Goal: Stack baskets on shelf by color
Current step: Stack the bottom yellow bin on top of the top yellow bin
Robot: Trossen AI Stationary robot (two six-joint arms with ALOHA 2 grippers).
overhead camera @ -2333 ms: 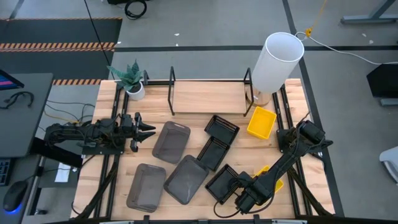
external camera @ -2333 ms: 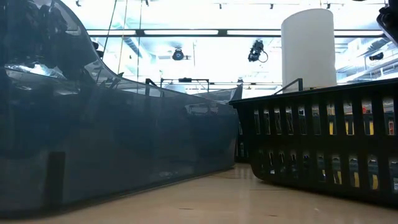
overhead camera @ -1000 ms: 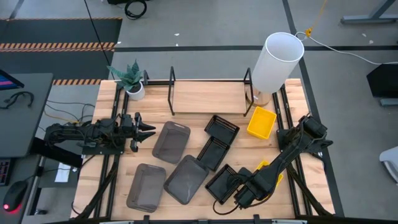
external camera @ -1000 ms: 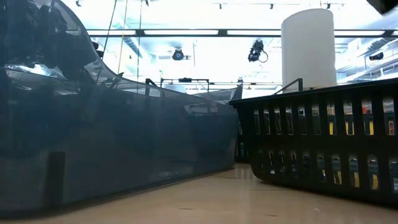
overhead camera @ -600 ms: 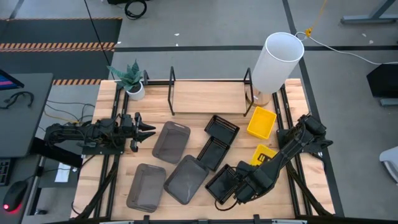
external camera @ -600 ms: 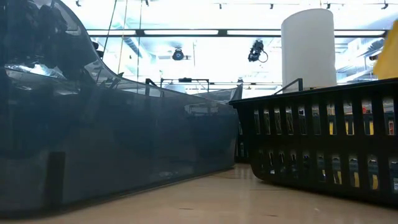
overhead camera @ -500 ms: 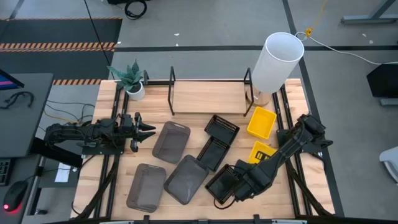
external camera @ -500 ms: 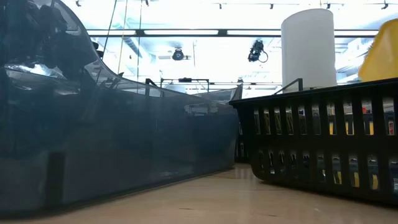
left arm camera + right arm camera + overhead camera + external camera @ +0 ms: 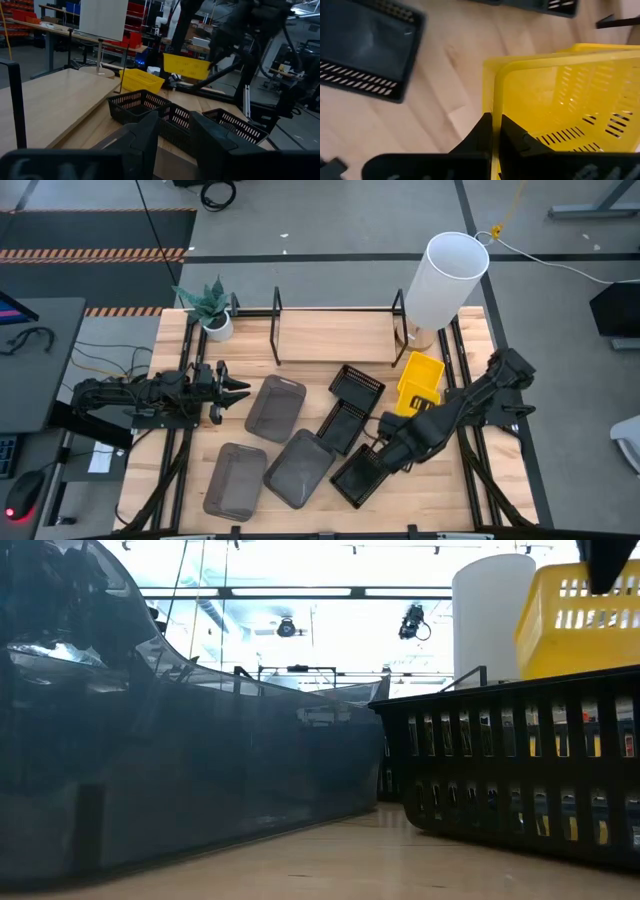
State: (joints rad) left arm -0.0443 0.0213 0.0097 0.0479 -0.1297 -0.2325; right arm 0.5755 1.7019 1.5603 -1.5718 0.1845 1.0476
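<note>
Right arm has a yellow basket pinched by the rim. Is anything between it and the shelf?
Partly. The right gripper holds a yellow basket in the air. Between it and the shelf another yellow basket lies on the table, with the white cylinder at the shelf's right end. A higher path, further left, looks clear.

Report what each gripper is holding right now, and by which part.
The right gripper pinches a yellow basket by its rim wall, fingers shut on it, lifted above the table. The left gripper holds nothing and waits at the table's left edge.
</note>
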